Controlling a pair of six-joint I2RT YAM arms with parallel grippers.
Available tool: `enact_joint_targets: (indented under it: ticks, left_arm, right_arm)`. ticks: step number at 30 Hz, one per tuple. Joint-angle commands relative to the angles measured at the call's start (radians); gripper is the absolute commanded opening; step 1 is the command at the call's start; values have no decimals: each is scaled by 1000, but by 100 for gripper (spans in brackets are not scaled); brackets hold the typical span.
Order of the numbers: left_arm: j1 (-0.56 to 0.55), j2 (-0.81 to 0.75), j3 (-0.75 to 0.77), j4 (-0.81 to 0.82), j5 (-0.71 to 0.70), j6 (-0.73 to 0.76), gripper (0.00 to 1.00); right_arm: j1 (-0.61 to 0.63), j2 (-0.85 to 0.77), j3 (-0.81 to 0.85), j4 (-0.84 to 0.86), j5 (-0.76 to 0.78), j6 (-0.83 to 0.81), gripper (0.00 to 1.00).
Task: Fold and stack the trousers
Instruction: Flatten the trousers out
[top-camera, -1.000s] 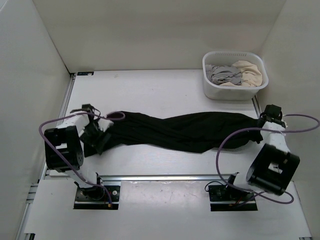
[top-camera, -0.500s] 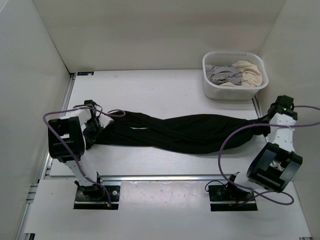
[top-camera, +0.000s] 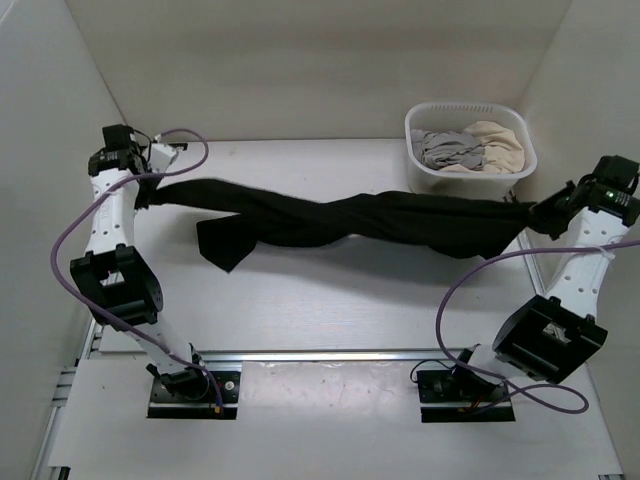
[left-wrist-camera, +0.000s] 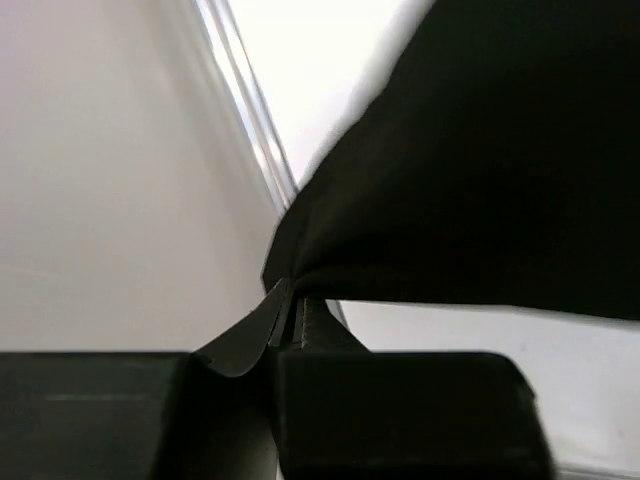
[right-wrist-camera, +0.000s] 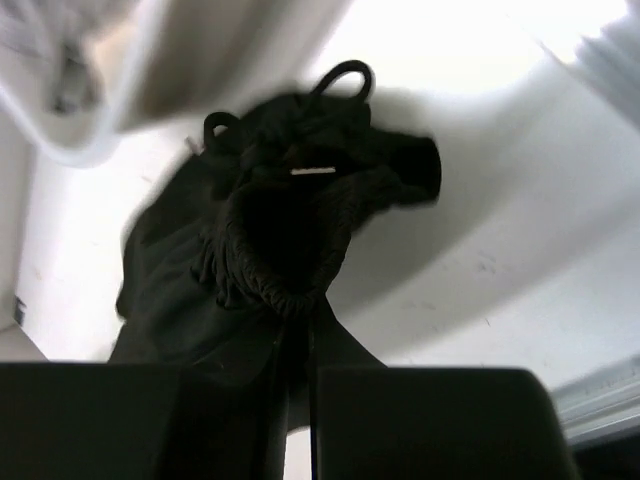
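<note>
- One pair of plain black, soft fabric trousers (top-camera: 370, 220) stretches left to right across the middle of the white desk (top-camera: 300, 300), twisted once near its centre, with one loose leg end drooping towards the desk near the left side.
- The left gripper (top-camera: 142, 190) is clamped tight on a thin edge of the cloth at the far-left end, close to the side wall; its wrist view shows the fingers pinched together on the fabric (left-wrist-camera: 480, 170).
- The right gripper (top-camera: 535, 215) is closed on the bunched, gathered waist end (right-wrist-camera: 290, 230), where two cord loops stick out.
- One white plastic laundry basket (top-camera: 450, 185) sits at the far right corner, just behind the trousers, holding one grey garment (top-camera: 445, 148) and one beige garment (top-camera: 497, 143).
- Two purple cables, one per arm (top-camera: 75, 240) (top-camera: 450, 290), loop beside the arms.
</note>
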Motion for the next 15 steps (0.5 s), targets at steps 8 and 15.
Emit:
enact_joint_targets:
  ticks: [8, 15]
  left_arm:
    - [14, -127, -465, 20, -122, 78, 16]
    - [26, -226, -688, -96, -42, 226, 83]
  right_arm:
    - [-20, -147, -334, -8, 57, -73, 0]
    - [-20, -218, -514, -7, 75, -73, 0]
